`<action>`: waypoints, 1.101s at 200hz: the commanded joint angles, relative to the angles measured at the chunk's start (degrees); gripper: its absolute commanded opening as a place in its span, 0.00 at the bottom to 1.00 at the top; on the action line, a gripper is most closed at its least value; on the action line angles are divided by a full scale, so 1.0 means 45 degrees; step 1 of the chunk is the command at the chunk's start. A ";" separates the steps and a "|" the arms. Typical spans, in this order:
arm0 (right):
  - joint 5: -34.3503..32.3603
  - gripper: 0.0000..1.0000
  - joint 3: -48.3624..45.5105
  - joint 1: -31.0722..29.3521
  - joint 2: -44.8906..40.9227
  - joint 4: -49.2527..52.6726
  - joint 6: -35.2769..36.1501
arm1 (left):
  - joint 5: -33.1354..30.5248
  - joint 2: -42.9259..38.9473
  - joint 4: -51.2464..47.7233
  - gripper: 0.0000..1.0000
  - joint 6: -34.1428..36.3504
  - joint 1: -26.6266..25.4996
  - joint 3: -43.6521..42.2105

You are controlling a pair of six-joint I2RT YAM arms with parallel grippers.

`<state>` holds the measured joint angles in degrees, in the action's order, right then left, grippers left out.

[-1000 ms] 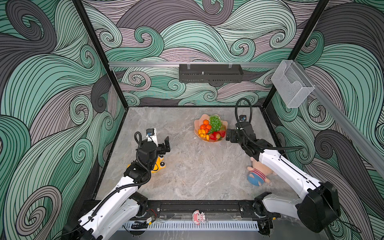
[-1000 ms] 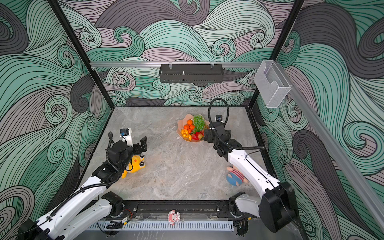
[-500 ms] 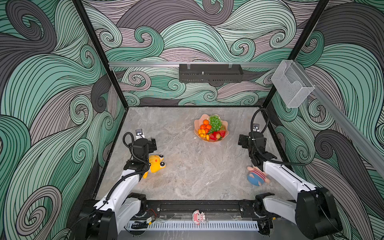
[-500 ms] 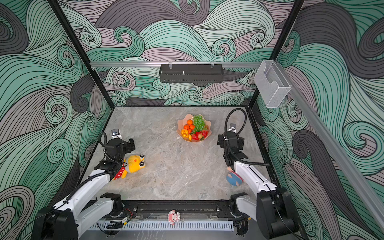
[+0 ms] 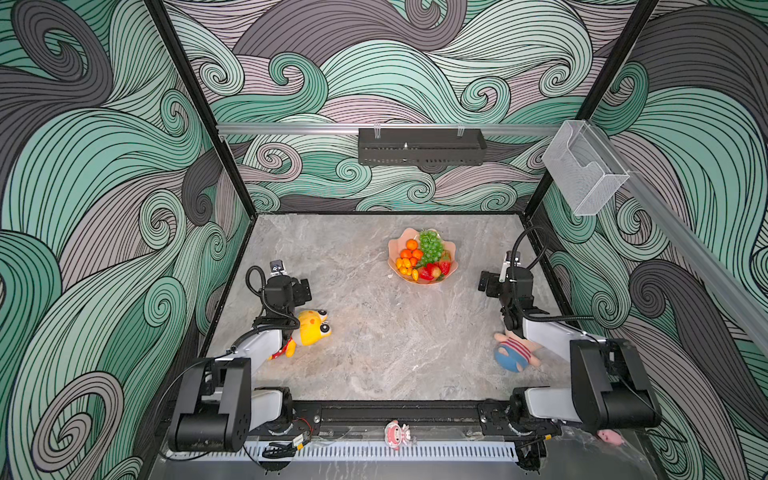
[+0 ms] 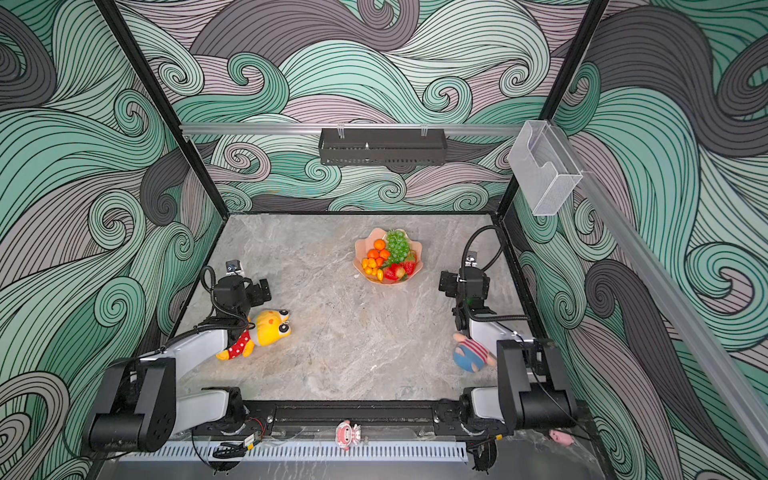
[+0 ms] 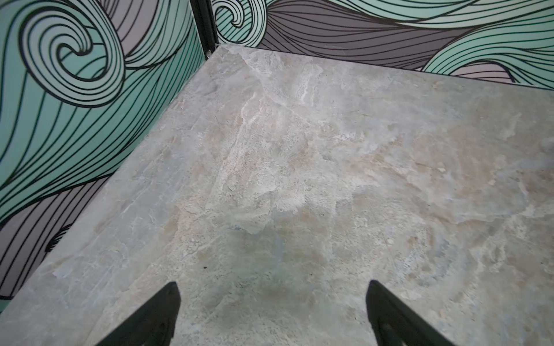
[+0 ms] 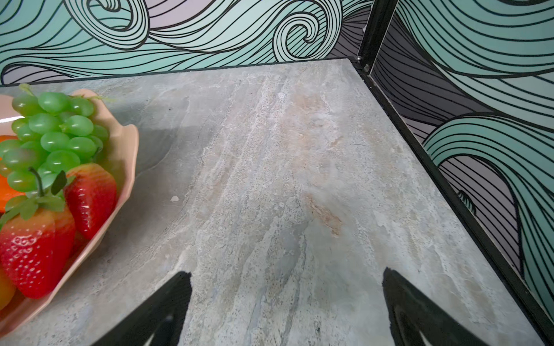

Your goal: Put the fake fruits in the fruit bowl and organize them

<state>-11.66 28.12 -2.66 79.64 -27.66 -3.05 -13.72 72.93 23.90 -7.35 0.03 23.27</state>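
In both top views the shallow peach-pink plastic fruit bowl [image 5: 392,251], with a wavy shell-like rim, sits on the grey-beige, stone-veined counter [image 5: 374,340]. All the glossy fake fruits [image 5: 420,259] lie inside it: a knobbly green grape bunch [image 5: 430,245], round orange tangerines [image 5: 411,245], small oval yellow-orange kumquats [image 5: 404,268] and dimpled red strawberries [image 5: 434,271]. The black left gripper [image 5: 304,287] hangs well to the left of the bowl. The black right gripper [image 5: 483,283] is near the bowl's right side and not touching it. From up here their jaws are too small to judge. A soft yellow plush toy in red dotted shorts [image 6: 268,324] lies front-left of the bowl, partly under the left arm. A plush doll with blue shorts and striped shirt [image 6: 469,355] lies front-right of the bowl, partly hidden by the right arm.

In the left wrist view, two dark wedge-shaped fingertips [image 7: 162,314] stand wide apart and empty over matte counter.

In the right wrist view, the fingertips [image 8: 168,308] are likewise spread and empty. The bowl is cut off by the frame edge and shows only grapes, two strawberries and a sliver of orange.
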 commanded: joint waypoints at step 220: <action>0.1982 0.99 -0.1073 0.0256 0.1893 -0.4579 0.1024 | 0.1125 0.3189 0.3106 0.98 0.0853 0.0540 0.0826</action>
<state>-2.90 22.48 -1.17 88.12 -47.40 0.97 -8.45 87.05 38.13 -3.40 2.02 26.02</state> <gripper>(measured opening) 0.993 0.986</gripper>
